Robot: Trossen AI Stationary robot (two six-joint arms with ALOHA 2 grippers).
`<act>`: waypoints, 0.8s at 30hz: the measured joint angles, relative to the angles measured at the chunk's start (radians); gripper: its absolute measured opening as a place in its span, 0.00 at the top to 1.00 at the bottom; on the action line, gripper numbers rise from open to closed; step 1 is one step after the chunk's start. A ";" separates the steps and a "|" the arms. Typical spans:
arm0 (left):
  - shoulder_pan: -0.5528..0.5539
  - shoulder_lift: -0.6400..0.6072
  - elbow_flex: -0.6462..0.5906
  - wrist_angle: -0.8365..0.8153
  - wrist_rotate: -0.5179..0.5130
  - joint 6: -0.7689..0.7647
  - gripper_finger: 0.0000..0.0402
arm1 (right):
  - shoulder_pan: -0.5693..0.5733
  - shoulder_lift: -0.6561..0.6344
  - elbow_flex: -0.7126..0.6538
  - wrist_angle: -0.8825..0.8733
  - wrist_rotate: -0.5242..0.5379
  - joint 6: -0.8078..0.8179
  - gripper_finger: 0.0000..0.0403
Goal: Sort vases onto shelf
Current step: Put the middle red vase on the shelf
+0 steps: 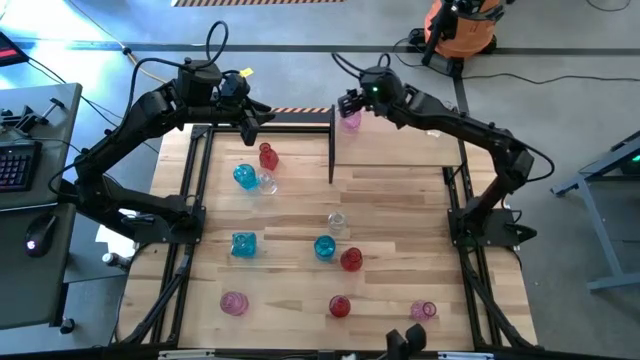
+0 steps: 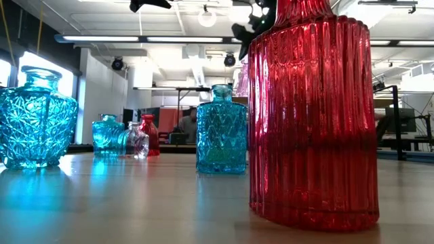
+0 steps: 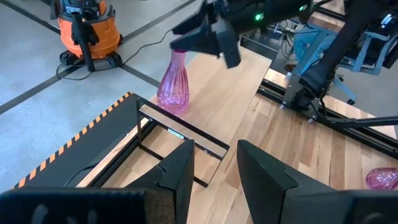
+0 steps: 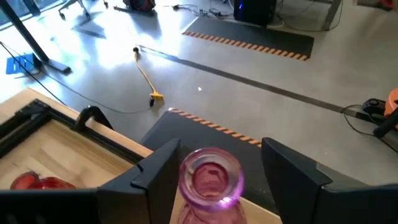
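A tall-necked pink vase (image 1: 350,121) (image 3: 173,85) stands upright on its base at the far left corner of the pale shelf (image 1: 400,146). My right gripper (image 1: 349,104) (image 4: 211,171) hovers open at the vase's mouth (image 4: 211,169); its fingers stand on either side of the rim, apart from it. My left gripper (image 1: 247,122) (image 3: 216,171) hangs open over the far left of the table with nothing between its fingers. Several red, turquoise, pink and clear vases (image 1: 268,156) (image 1: 324,247) stand on the tabletop.
Thin black bars (image 1: 332,150) edge the shelf's left side and run along the table's far edge. A big red vase (image 2: 312,115) and turquoise vases (image 2: 220,129) fill the near table. An orange vacuum (image 1: 458,28) stands on the floor beyond.
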 joint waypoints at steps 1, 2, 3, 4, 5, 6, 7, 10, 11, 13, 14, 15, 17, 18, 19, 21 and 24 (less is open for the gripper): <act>0.000 0.000 0.000 0.000 0.000 0.000 0.72 | 0.000 -0.010 0.000 -0.001 -0.001 0.000 0.49; 0.000 0.000 0.000 0.000 0.000 0.000 0.72 | 0.000 -0.020 0.000 -0.006 -0.001 0.001 0.49; 0.000 0.000 0.000 0.000 0.000 0.000 0.72 | 0.000 -0.030 0.000 -0.014 -0.001 0.005 0.49; 0.000 0.000 0.000 0.000 0.000 0.000 0.72 | 0.000 -0.040 0.000 -0.023 -0.003 0.008 0.49; 0.000 0.000 0.000 0.000 0.000 0.000 0.72 | 0.004 -0.050 0.000 -0.033 -0.005 0.009 0.49; 0.000 0.000 0.000 0.000 0.000 0.000 0.72 | 0.009 -0.060 0.000 -0.042 -0.007 0.012 0.49; 0.000 0.000 0.000 0.000 0.000 0.000 0.72 | 0.013 -0.072 0.000 -0.056 -0.012 0.023 0.49; 0.000 0.000 0.000 0.000 0.000 0.000 0.72 | 0.031 -0.106 0.000 -0.094 -0.054 0.093 0.49; 0.000 0.000 0.000 0.000 0.000 0.000 0.72 | 0.039 -0.116 0.000 -0.110 -0.071 0.118 0.49; 0.000 0.000 0.000 0.000 0.000 0.000 0.72 | 0.056 -0.133 0.000 -0.142 -0.100 0.143 0.49; 0.000 0.000 0.000 0.000 0.000 0.000 0.72 | 0.066 -0.140 0.000 -0.155 -0.110 0.150 0.49; 0.000 0.000 0.000 0.000 0.000 0.000 0.72 | 0.077 -0.146 0.000 -0.172 -0.113 0.163 0.49; 0.000 0.000 0.000 0.000 0.000 0.000 0.72 | 0.100 -0.152 0.000 -0.206 -0.122 0.184 0.49; 0.000 0.000 0.000 0.000 0.000 0.000 0.72 | 0.113 -0.151 0.000 -0.220 -0.133 0.193 0.49; 0.000 0.000 0.000 0.000 0.000 0.000 0.72 | 0.125 -0.151 0.000 -0.241 -0.151 0.201 0.49; 0.000 0.000 0.000 0.000 0.000 0.000 0.72 | 0.148 -0.150 0.000 -0.279 -0.185 0.216 0.49; 0.000 0.000 0.000 0.000 0.000 0.000 0.72 | 0.188 -0.148 0.000 -0.339 -0.213 0.249 0.49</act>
